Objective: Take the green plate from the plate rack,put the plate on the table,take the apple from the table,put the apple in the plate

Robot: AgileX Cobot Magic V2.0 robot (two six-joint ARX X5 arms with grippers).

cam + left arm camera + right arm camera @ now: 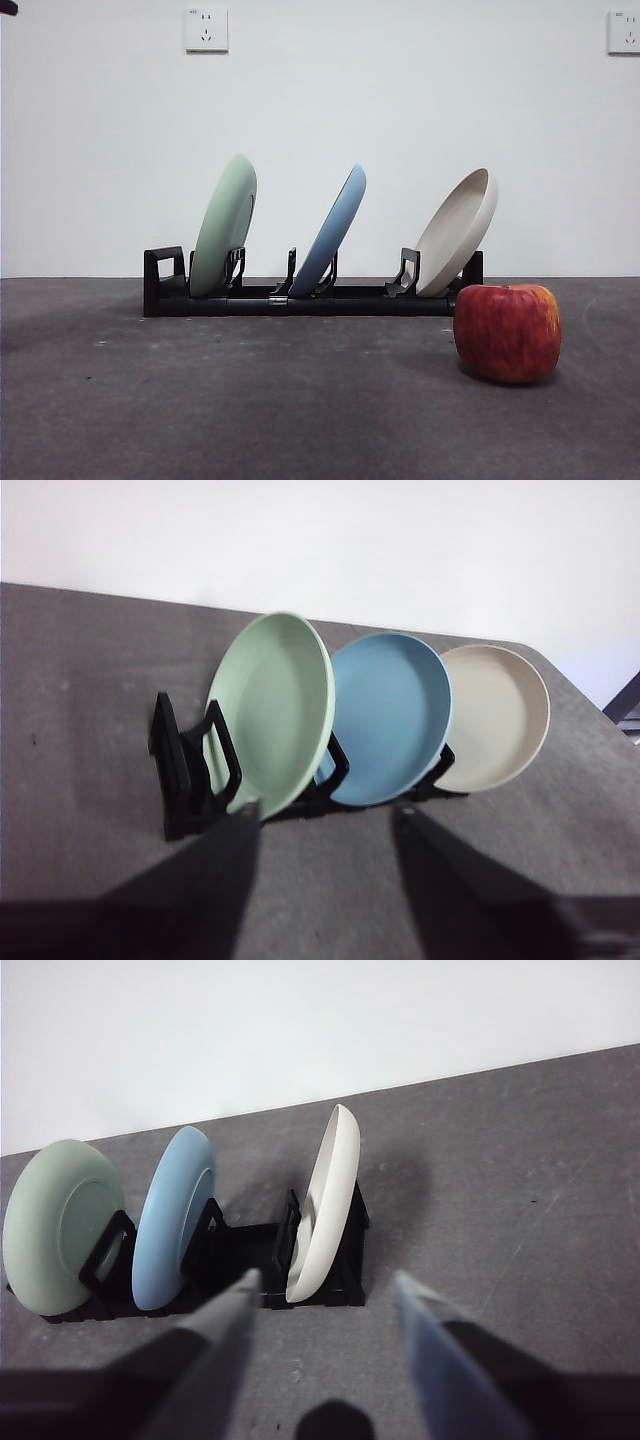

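The green plate (224,226) stands on edge in the left slot of the black plate rack (310,298). It also shows in the left wrist view (273,713) and the right wrist view (55,1225). The red apple (507,331) sits on the dark grey table (250,400), in front of the rack's right end. My left gripper (325,815) is open and empty, hovering short of the rack (185,770), facing the green plate. My right gripper (322,1282) is open and empty, above the table near the rack's (260,1260) right end. The apple is out of both wrist views.
A light blue plate (330,230) stands in the rack's middle slot and a cream-beige plate (455,232) in its right slot. A white wall with two sockets (206,29) rises behind the table. A black arm tip (8,7) shows at the top left corner.
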